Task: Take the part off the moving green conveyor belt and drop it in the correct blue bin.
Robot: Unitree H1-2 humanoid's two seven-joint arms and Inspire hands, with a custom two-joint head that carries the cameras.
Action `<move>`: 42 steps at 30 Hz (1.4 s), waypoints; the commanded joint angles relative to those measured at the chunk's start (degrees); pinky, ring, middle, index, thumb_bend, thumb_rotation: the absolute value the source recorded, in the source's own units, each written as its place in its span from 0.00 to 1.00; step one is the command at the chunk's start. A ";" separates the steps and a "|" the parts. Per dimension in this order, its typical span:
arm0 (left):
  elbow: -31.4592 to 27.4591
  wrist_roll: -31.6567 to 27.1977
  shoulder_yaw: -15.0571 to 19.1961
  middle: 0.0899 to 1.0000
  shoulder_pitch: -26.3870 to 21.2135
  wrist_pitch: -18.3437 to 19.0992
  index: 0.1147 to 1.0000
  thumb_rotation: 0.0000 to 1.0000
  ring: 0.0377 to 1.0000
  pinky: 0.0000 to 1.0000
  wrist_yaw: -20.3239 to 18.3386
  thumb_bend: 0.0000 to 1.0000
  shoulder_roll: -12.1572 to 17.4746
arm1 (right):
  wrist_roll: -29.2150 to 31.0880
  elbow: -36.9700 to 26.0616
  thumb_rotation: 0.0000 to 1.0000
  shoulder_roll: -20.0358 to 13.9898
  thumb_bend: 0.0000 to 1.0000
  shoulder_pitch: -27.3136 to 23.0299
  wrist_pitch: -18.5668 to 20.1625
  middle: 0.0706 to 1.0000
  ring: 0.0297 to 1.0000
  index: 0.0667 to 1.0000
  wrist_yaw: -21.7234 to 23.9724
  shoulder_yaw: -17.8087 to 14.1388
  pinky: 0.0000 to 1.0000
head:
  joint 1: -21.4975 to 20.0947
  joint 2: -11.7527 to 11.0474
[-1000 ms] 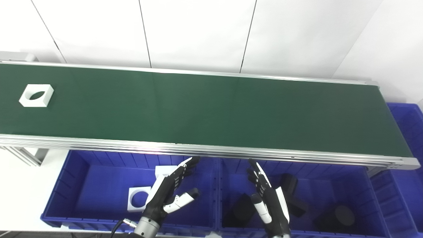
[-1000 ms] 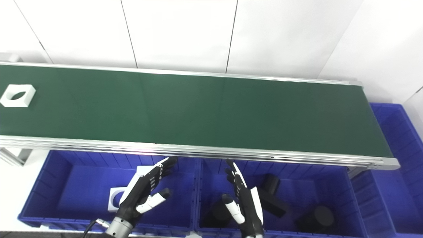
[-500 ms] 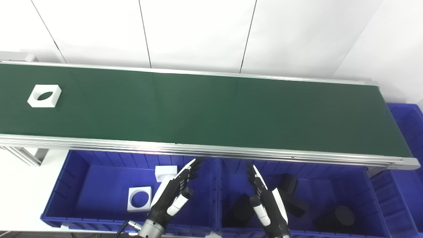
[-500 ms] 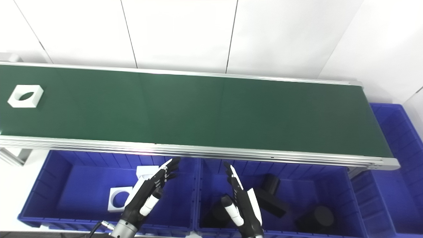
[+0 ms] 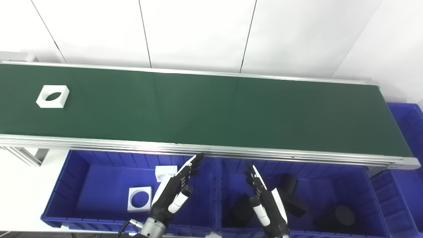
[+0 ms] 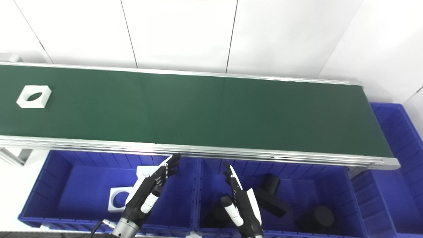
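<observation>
Left eye view: white square part (image 5: 53, 96) with round hole riding belt (image 5: 211, 112); likely light, rigid; grasp outer flat sides. Left hand (image 5: 173, 193), right hand (image 5: 266, 205) hovering, fingers spread, empty.

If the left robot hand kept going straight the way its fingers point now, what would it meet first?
The left robot hand points up and to the right, toward the silver front rail of the conveyor. Its fingertips show just below that rail, so it would probably meet the rail first, though depth is unclear; the hand may sit lower and pass beneath.
</observation>
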 commanded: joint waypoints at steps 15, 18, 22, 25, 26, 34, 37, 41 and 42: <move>-0.53 0.58 0.00 0.94 -0.46 -2.62 0.90 1.00 0.93 0.91 0.90 0.82 -0.55 | 0.31 -1.34 1.00 0.47 0.80 -0.34 -2.97 0.97 0.94 0.98 -0.13 0.36 0.91 | -0.10 -0.02; -0.64 0.82 0.02 0.94 -0.47 -2.49 0.90 1.00 0.93 0.91 0.97 0.81 -0.52 | 0.03 -1.41 1.00 0.43 0.79 -0.38 -2.97 0.97 0.94 0.98 -0.32 0.47 0.91 | -0.12 -0.01; -0.42 0.45 0.04 0.93 -0.52 -2.84 0.90 1.00 0.93 0.90 0.89 0.81 -0.53 | 0.05 -1.40 1.00 0.43 0.80 -0.40 -2.97 0.97 0.94 0.98 -0.27 0.46 0.91 | -0.11 -0.02; -0.22 0.17 -0.02 0.93 -0.59 -3.04 0.90 1.00 0.93 0.90 0.65 0.81 -0.43 | 0.28 -1.30 1.00 0.36 0.80 -0.46 -2.97 0.97 0.94 0.98 -0.14 0.43 0.92 | 0.84 -0.41; -0.10 0.11 -0.08 0.93 -0.61 -3.20 0.90 1.00 0.93 0.90 0.57 0.80 -0.42 | 0.34 -1.32 1.00 0.30 0.80 -0.43 -2.97 0.97 0.94 0.98 -0.08 0.42 0.92 | 1.38 -0.49; 1.37 0.07 -0.66 0.93 -0.76 -3.96 0.88 1.00 0.93 0.90 0.78 0.77 -1.39 | 1.97 -0.44 1.00 -0.87 0.82 -0.64 -2.98 0.99 0.95 1.00 1.04 0.01 0.95 | 6.86 -2.80; 2.55 0.23 -0.80 0.92 -1.11 -4.60 0.88 1.00 0.92 0.89 1.18 0.73 -1.89 | 2.84 0.19 1.00 -0.96 0.83 -0.75 -2.98 0.99 0.96 1.00 1.58 -0.47 0.97 | 8.02 -3.56; 3.75 0.03 -1.14 0.91 -1.70 -4.73 0.88 1.00 0.92 0.88 1.53 0.69 -2.46 | 3.49 1.14 1.00 -1.28 0.82 -1.16 -2.98 1.00 0.97 1.00 2.29 -0.85 0.98 | 10.10 -4.92; 3.99 0.06 -1.20 0.91 -1.85 -4.73 0.88 1.00 0.92 0.88 1.62 0.69 -2.54 | 3.42 1.33 1.00 -1.36 0.82 -1.24 -2.98 1.00 0.97 1.00 2.32 -0.90 0.98 | 10.27 -5.09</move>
